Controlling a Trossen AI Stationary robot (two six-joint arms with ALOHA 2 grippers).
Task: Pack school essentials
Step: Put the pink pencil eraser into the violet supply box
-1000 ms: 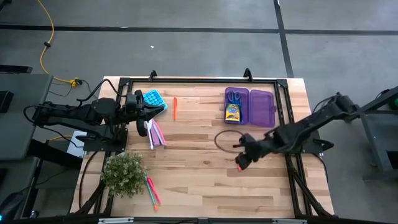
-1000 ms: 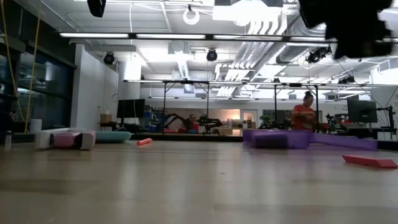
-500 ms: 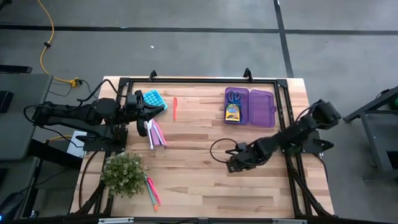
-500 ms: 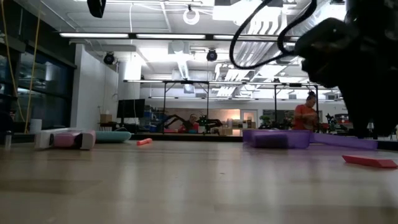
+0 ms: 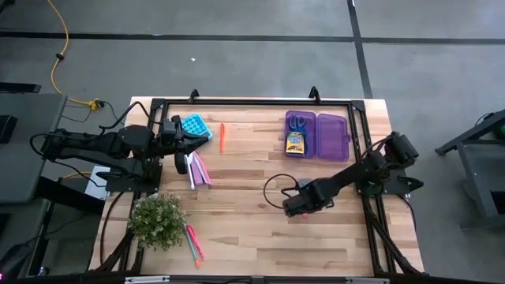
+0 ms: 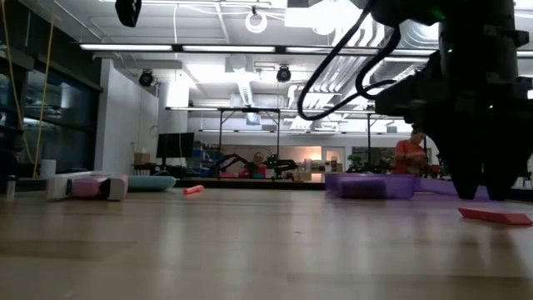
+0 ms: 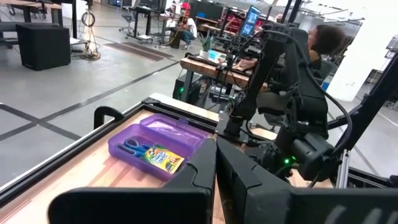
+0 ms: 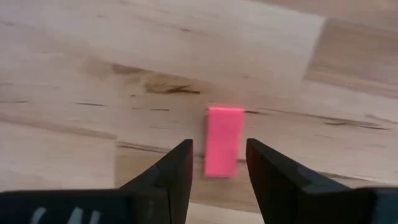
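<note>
A small pink eraser [image 8: 222,141] lies flat on the wooden table [image 5: 237,221], right of the middle. My right gripper [image 8: 219,148] points down just above it, open, one finger on each side; in the low view its fingertips [image 6: 466,193] end a little above the eraser [image 6: 495,216]. At the far right the purple case [image 5: 317,134] lies open, holding the scissors [image 5: 297,121] and the crayon box [image 5: 295,143]. An orange pen [image 5: 222,136] lies at the far middle. My left gripper [image 5: 183,147] waits shut at the left edge, level.
A potted plant [image 5: 158,219] stands at the near left with pens [image 5: 192,241] beside it. A pink and white object and a blue object [image 5: 194,126] lie by the left arm. A black frame [image 5: 252,102] rims the table. Bare wood surrounds the eraser.
My right gripper has come down from well above the table, shifted a little toward the table's near edge and rolled about its pointing line. It now hangs low over the eraser and has stayed open. The eraser has not moved.
</note>
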